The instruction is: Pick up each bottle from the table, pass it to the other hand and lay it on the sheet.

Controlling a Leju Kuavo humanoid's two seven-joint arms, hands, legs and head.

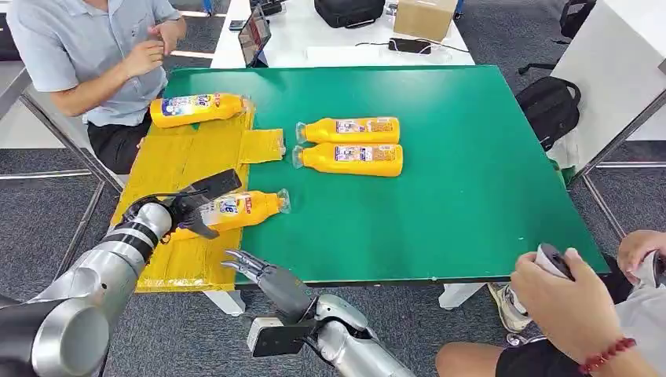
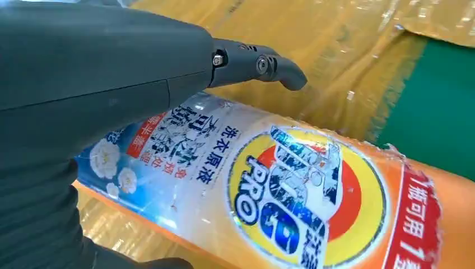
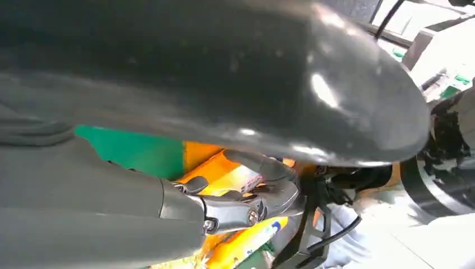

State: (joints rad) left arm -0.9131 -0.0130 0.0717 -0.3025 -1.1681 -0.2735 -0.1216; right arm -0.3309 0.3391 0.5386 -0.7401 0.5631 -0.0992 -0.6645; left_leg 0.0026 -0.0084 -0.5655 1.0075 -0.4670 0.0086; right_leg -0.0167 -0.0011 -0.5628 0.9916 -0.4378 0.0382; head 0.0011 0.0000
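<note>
Progress looks like roughly halfway: one bottle (image 1: 196, 109) already lies on the yellow sheet (image 1: 177, 165) at upper left of the head view, two bottles (image 1: 349, 144) wait side by side on the green table (image 1: 471, 181) at centre, untouched. The left hand (image 1: 191, 206) at lower left has its fingers open over a third bottle (image 1: 236, 210), which lies across the sheet's right edge with its cap end over the green, so I'd judge it's at the lay-down, already released. The right hand (image 1: 251, 267) hovers at the table's near edge just below that bottle, fingers spread, holding nothing.
</note>
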